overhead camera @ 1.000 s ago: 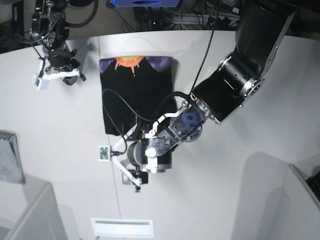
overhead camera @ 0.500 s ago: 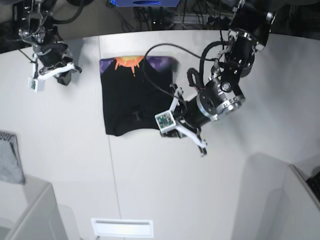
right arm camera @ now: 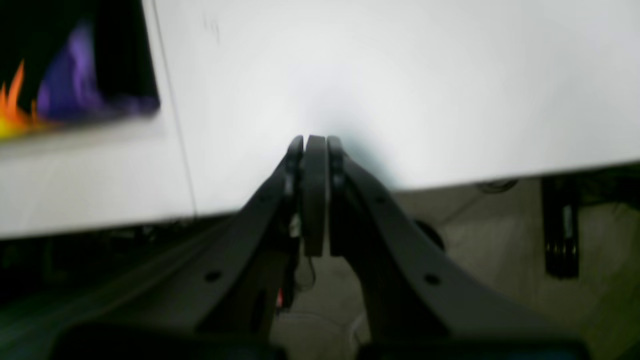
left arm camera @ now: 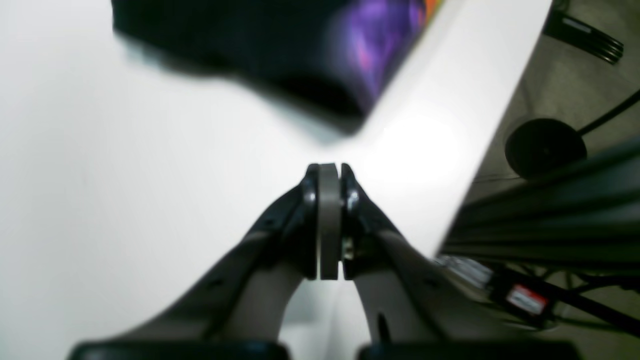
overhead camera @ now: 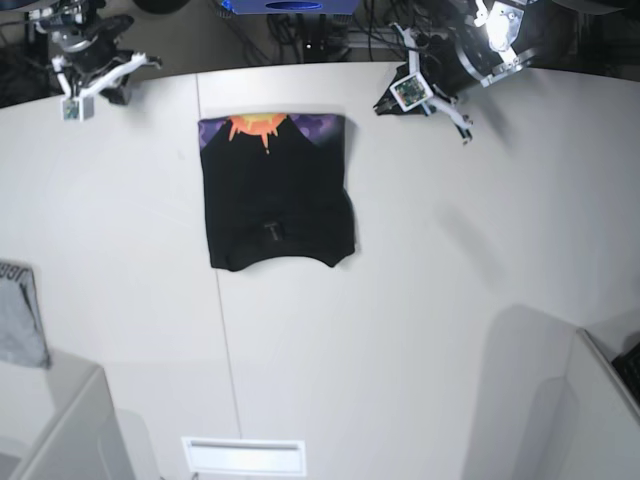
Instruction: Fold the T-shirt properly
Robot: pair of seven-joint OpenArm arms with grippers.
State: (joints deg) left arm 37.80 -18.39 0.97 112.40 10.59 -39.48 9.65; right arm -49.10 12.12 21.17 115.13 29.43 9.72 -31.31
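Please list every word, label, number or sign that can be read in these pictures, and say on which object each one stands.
None can be read.
Small light mark on the folded black cloth T-shirt: too small to read.
Orange, yellow and purple print at its far edge: a picture, no letters visible.
Grey cloth item at the edge of the white table: dark marks on its top edge, too small to read.
Red and white label beside the table: blurred.

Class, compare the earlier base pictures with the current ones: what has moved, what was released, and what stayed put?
The left end effector pulled away from the near edge of the T-shirt, up to the far table edge, now shut and empty. The right end effector also drew back toward the far edge, shut. The T-shirt stayed folded in place, print strip at its far edge; the grey item did not move.
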